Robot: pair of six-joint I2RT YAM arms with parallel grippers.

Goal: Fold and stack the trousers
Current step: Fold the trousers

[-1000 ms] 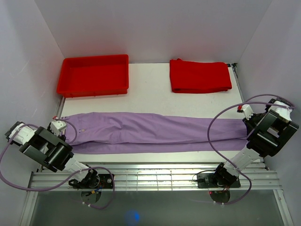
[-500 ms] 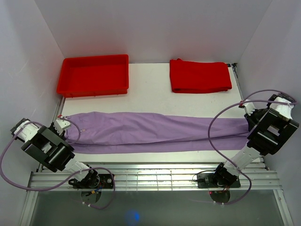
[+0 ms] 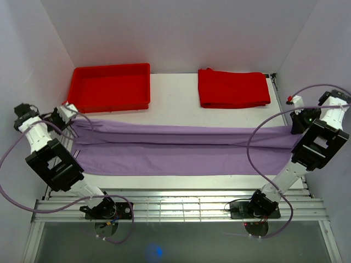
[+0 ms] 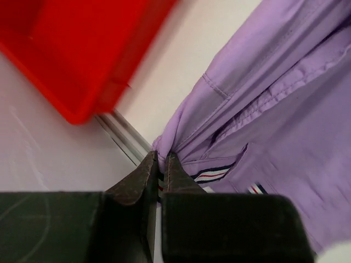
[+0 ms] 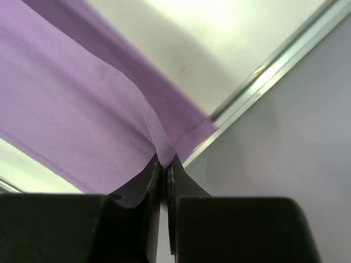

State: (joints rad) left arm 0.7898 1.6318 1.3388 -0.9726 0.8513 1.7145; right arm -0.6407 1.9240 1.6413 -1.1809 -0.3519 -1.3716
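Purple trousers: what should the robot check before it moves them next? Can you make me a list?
1. The left tool is pinching the trousers at the waist end: ok.
2. The right tool is pinching the far leg end: ok.
3. The trousers are stretched long between the two tools, with no big lump: ok.
4. The tray is apart from the trousers: ok.
5. The folded red cloth is apart from the trousers: ok.
6. The right tool has caught every layer of fabric: cannot tell.
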